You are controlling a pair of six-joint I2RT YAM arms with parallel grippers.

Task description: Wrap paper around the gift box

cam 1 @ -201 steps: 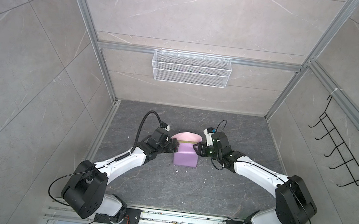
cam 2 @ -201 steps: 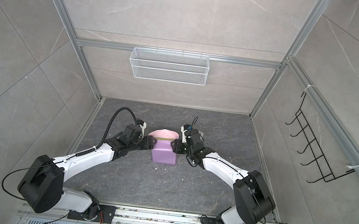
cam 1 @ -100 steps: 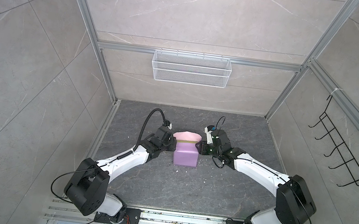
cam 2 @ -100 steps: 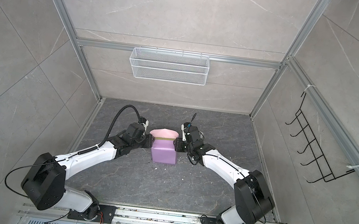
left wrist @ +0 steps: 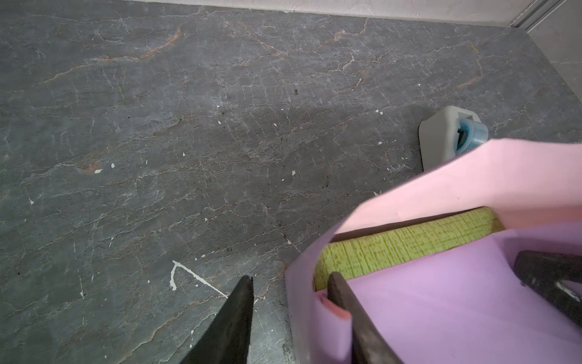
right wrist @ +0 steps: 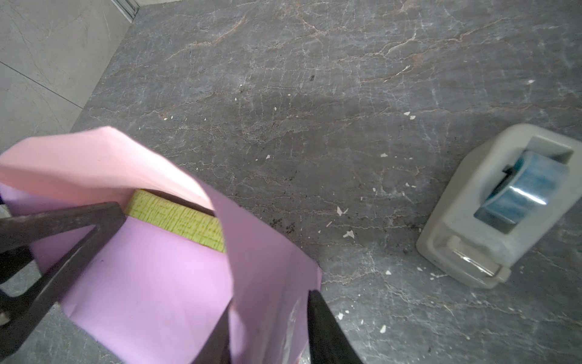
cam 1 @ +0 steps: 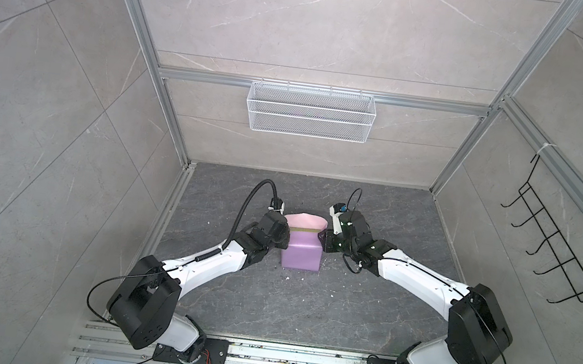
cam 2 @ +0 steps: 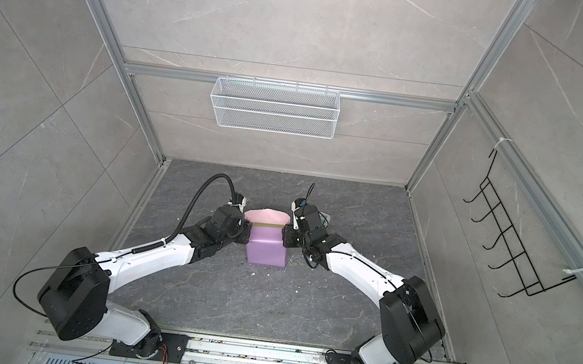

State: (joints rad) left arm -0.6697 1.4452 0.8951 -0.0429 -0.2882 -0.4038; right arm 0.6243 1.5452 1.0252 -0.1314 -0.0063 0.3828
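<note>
Left wrist view: the paper (left wrist: pixel 441 309) hides most of the gift box (left wrist: pixel 409 249); left gripper (left wrist: pixel 291 277), right gripper (right wrist: pixel 267 302) straddle it, hold unclear

White arm links (cam 1: pixel 212 260), black joint housings (cam 1: pixel 142 304), black corrugated cable (cam 1: pixel 248 200) on left arm.

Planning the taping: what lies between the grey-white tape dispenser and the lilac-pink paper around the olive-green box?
Right wrist view: only bare, white-flecked dark stone table between tape dispenser and paper.

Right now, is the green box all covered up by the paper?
No, a strip of the green gift box shows bare between the pink flap and the purple fold of the paper.
</note>
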